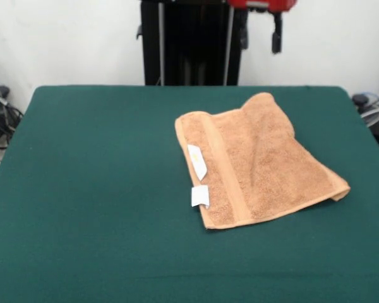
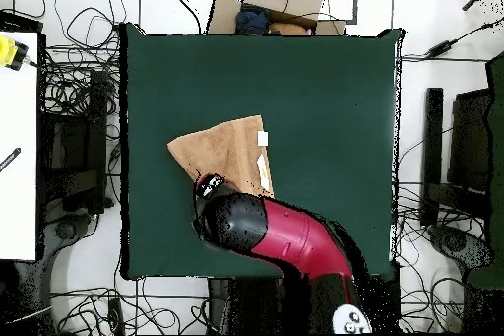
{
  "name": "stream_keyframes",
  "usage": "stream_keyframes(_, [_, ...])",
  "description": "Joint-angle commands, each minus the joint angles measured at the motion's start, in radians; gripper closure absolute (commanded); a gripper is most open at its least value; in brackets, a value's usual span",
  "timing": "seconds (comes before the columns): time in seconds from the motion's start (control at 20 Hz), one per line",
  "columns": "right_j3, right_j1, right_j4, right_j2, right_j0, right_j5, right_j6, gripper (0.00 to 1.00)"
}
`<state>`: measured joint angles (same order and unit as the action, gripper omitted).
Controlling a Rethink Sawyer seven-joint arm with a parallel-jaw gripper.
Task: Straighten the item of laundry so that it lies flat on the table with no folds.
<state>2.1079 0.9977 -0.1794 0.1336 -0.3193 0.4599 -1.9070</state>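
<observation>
The tan terry towel (image 1: pixel 259 158) lies on the right half of the green table (image 1: pixel 88 189). It is folded over on itself, with a border band running along its left side and two white labels (image 1: pixel 198 161) at that edge. Its far corner bulges up. In the overhead view the towel (image 2: pixel 221 150) lies left of centre, and the red and black arm (image 2: pixel 285 238) hangs over its edge nearest the robot. My gripper (image 1: pixel 276 35) shows only at the top edge of the front view, high above the table's far side and behind the towel. It holds nothing that I can see.
The black pedestal (image 1: pixel 189 44) stands behind the table's far edge. Cables (image 1: pixel 0 120) and boxes lie on the floor around the table. A cardboard box (image 2: pixel 271 7) sits past the table's edge opposite the robot.
</observation>
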Motion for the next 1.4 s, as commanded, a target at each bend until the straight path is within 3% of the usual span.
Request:
stream_keyframes(0.05, [-0.059,-0.327,0.168,0.207,-0.171,-0.31,0.118,0.0])
stream_keyframes(0.25, [-0.121,-0.412,0.276,0.247,-0.231,-0.339,0.123,0.0])
stream_keyframes(0.6, [-0.115,-0.454,0.391,0.264,-0.258,-0.393,0.021,0.0])
stream_keyframes(0.9, [-0.168,-0.552,0.461,0.224,-0.215,-0.498,-0.035,0.0])
stream_keyframes(1.2, [-0.347,-0.721,0.51,0.113,-0.107,-0.617,-0.048,0.0])
stream_keyframes(1.4, [-0.41,-0.781,0.551,0.128,-0.126,-0.637,-0.035,0.0])
